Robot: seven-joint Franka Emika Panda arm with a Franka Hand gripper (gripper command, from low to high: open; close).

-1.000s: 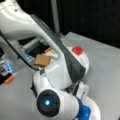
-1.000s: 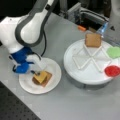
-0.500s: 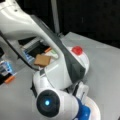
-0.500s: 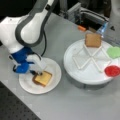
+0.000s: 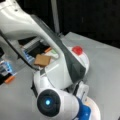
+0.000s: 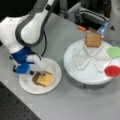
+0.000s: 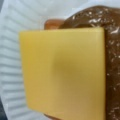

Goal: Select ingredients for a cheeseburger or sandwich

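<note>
On the small white plate point(image 6: 26, 85) at a front view's lower left lies a stack point(image 6: 42, 79): a brown toast square, a dark round patty point(image 7: 113, 55) and a yellow cheese square point(image 7: 62, 72) on top. The gripper point(image 6: 41, 72) points down at the stack's upper-left edge, touching or just above the cheese. Its fingers are out of the wrist view, where a toast corner point(image 7: 53, 24) peeks out behind the cheese. The second toast square point(image 6: 93, 40) point(image 5: 42, 60), green lettuce point(image 6: 114, 52) and red disc point(image 6: 112, 70) point(image 5: 77, 50) lie on the round tray.
The round white tray point(image 6: 75, 75) has raised dividers and stands to the right of the plate. Grey equipment and an orange piece point(image 6: 81, 28) sit behind it. The arm's white body point(image 5: 50, 50) hides much of a front view.
</note>
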